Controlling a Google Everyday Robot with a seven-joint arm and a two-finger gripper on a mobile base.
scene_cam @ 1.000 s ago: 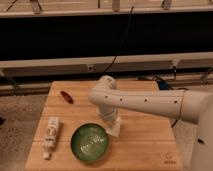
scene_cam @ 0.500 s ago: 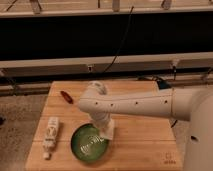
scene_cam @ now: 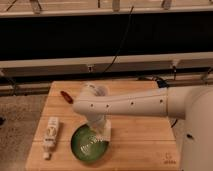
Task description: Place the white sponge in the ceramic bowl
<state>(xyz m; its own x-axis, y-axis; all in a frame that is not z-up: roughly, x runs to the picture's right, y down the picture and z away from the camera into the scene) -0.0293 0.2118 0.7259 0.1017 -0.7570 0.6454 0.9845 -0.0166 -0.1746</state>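
Note:
The ceramic bowl [scene_cam: 89, 146], dark green and glossy, sits near the front edge of the wooden table [scene_cam: 140, 135]. My arm reaches in from the right and bends down over the bowl's right rim. My gripper [scene_cam: 102, 134] points down at that rim, shut on the white sponge [scene_cam: 105, 133], a small cream block at its tip just above the bowl's edge. The arm hides the part of the table behind the bowl.
A white bottle with a cap lies left of the bowl. A small red object [scene_cam: 66, 96] lies at the table's back left. A dark wall with rails and a hanging cable runs behind the table.
My arm has swung left, carrying the gripper and sponge from right of the bowl to over its right rim.

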